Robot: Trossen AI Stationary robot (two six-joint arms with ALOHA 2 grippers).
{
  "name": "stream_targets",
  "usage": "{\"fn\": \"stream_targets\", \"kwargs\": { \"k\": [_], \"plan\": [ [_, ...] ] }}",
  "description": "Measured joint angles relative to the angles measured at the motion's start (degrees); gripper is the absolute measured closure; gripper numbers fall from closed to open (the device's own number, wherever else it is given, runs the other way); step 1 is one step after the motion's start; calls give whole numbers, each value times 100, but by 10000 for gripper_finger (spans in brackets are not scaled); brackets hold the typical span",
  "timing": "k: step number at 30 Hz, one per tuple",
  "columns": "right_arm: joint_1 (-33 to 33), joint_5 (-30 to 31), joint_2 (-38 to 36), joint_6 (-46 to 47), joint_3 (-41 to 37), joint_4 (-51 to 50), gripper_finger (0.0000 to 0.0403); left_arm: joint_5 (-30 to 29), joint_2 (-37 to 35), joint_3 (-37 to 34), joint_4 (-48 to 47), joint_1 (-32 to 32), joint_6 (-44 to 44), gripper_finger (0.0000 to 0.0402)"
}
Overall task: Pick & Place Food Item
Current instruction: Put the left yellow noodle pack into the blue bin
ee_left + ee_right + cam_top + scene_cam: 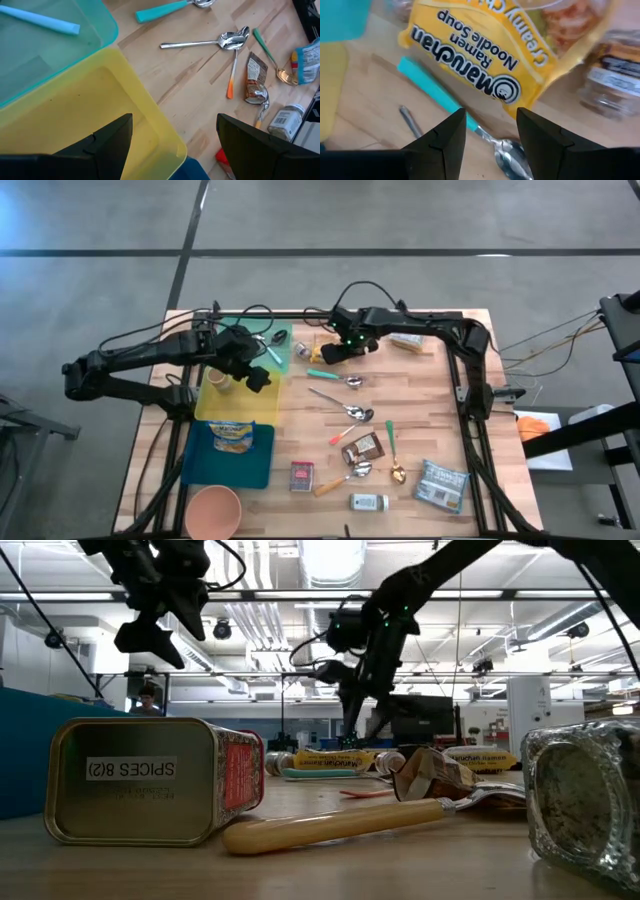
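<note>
A yellow ramen noodle soup packet (480,55) lies on the wooden table near its far edge, partly under my right gripper (330,355). Its near edge lies just beyond the teal handle (432,90) of a spoon. My right gripper (492,137) hovers just above the packet, pointing steeply down, open, with nothing between its fingers. My left gripper (258,377) hangs open above the yellow bin (235,405). In the left wrist view the left gripper (175,145) has nothing between its fingers and looks down on that yellow bin (100,100).
A green bin (255,330), the yellow bin and a blue bin (230,465) holding a food packet (232,435) line the left side. Spoons (345,412), a brown packet (363,448), a spice tin (301,476), a jar (369,502), a grey packet (442,483) and a pink bowl (212,510) lie scattered.
</note>
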Motion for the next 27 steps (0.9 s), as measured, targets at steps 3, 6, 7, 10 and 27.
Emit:
{"fn": "stream_targets", "kwargs": {
  "k": [3, 6, 7, 10, 27],
  "plan": [
    [-4, 15, 64, -11, -2, 33, 230, -1, 0, 0, -2, 0, 0, 107],
    [-38, 153, 21, -49, -38, 52, 230, 0, 1, 0, -3, 0, 1, 107],
    [-52, 171, 2, -57, -52, 39, 230, 1, 1, 0, -4, 0, 2, 107],
    [-94, 174, -108, -73, -78, 51, 230, 1, -1, 0, -7, 0, 7, 107],
    [-291, -625, -410, 525, -1809, 2452, 230, 4, 1, 0, -9, 0, 26, 107]
  ]
}}
